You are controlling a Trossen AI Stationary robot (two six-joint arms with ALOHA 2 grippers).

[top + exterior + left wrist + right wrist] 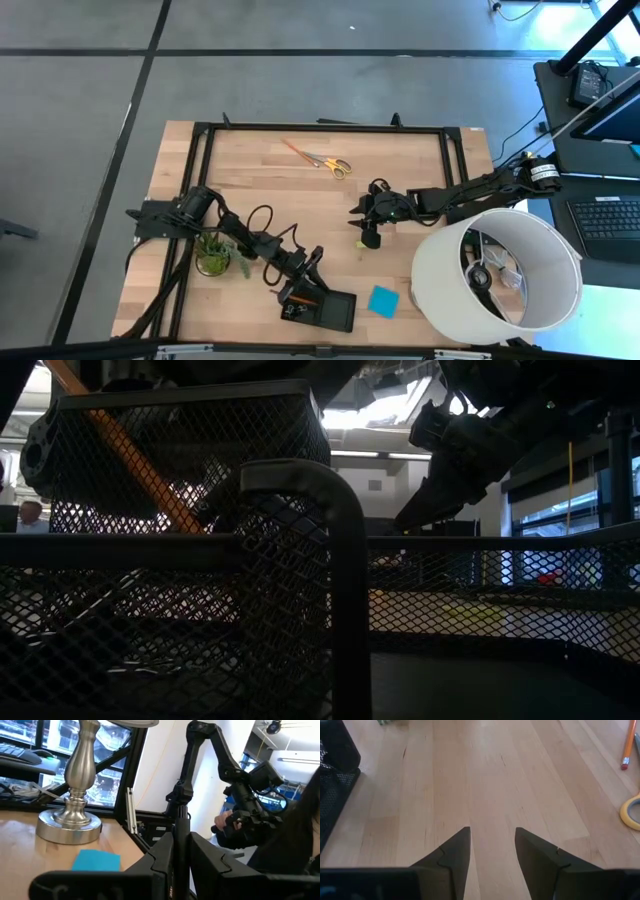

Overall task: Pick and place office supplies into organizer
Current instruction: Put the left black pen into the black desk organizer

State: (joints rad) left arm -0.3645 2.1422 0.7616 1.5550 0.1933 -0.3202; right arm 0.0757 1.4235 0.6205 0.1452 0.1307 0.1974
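- My left claw [300, 283] was at the black mesh organizer [335, 312] on the table's near edge, its fingers [172, 855] nearly pressed together; I could not tell if they pinched something
- My right claw [362, 226] hovered mid-table, spread and empty
- Outside I saw yellow-handled scissors [335, 165], an orange pencil [298, 151] and a flat blue note pad [383, 301]; much seemed left

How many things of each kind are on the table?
Scissors: 1
Pencil: 2
Blue note pad: 1
Black organizer: 1
Plant: 1
Lamp: 1
Total: 7
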